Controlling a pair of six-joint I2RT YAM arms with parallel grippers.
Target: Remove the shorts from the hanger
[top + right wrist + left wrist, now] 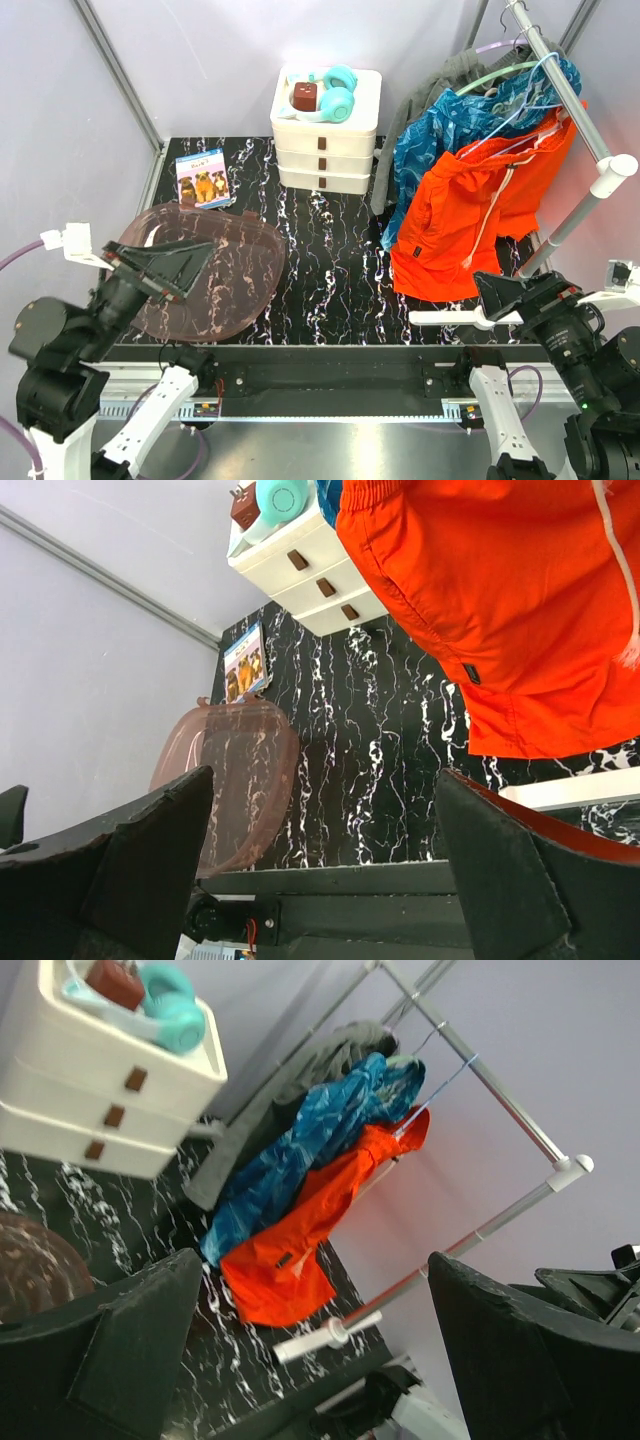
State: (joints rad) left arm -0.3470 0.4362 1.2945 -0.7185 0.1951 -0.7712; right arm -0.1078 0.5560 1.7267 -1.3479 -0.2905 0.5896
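Three pairs of shorts hang from hangers (522, 92) on a metal rail (566, 88) at the back right. The orange shorts (468, 215) with a white drawstring hang in front. Behind them are the blue mottled shorts (437, 135), then the dark grey shorts (442, 82). The left wrist view shows the orange pair (288, 1252), the blue pair (300, 1150) and the grey pair (300, 1078) far off. My left gripper (160, 265) (315, 1295) is open over the tray, holding nothing. My right gripper (500, 290) (325, 805) is open in front of the orange shorts (500, 610), not touching them.
A pink translucent tray (240, 285) lies at the left of the black marble table (330, 260). A white drawer unit (325, 140) at the back carries teal headphones (338, 92) and a brown box (305, 96). A picture card (203, 178) lies near it. The rack's white foot (450, 318) lies at front right.
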